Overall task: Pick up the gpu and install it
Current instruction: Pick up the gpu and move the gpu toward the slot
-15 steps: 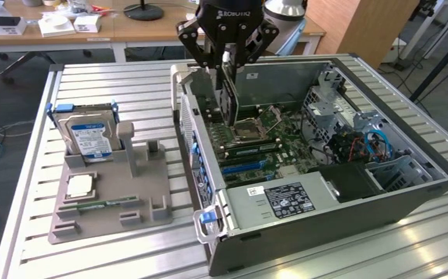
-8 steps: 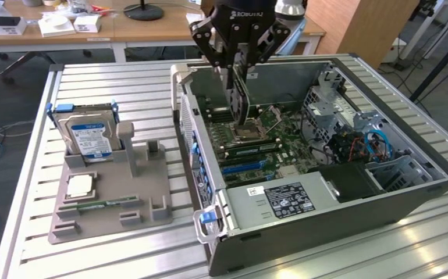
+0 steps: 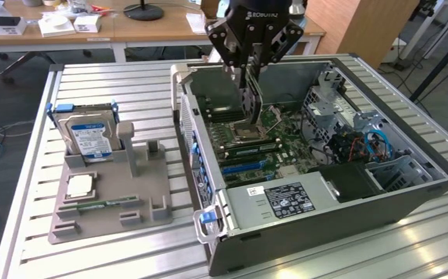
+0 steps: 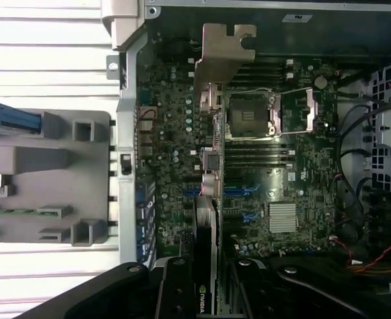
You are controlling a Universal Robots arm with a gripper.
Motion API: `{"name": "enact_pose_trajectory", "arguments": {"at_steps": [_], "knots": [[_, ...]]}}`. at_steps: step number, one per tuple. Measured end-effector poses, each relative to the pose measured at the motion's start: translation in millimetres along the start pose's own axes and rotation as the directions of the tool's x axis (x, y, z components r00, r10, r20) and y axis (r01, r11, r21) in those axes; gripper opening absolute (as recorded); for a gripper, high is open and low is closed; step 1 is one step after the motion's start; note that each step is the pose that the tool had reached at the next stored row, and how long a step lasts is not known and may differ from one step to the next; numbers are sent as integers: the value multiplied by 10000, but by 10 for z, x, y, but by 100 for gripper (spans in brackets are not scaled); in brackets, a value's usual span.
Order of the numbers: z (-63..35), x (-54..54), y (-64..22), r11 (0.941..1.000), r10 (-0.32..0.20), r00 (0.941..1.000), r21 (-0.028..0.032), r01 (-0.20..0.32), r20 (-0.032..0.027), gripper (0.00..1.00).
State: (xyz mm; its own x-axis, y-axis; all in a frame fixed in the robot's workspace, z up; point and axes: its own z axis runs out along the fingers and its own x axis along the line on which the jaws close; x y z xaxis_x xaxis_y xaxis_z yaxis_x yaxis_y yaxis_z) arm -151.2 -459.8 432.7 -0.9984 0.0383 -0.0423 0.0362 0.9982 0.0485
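Pinches the gpu (image 3: 249, 99) between the fingers (image 3: 238, 61) and holds it upright above the open computer case (image 3: 348, 232) on the worktop (image 3: 131, 261), high over the case's motherboard (image 4: 302, 173).

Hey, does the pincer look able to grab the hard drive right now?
Probably not: the pincer is shut on the gpu above the case, while the hard drive stands outside on the grey holder.
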Motion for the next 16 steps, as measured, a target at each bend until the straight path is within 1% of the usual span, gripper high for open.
{"name": "enact_pose_trajectory", "arguments": {"at_steps": [16], "knots": [[32, -412, 16, 9998, 177, 9998, 7, -177, 8, 26]]}}
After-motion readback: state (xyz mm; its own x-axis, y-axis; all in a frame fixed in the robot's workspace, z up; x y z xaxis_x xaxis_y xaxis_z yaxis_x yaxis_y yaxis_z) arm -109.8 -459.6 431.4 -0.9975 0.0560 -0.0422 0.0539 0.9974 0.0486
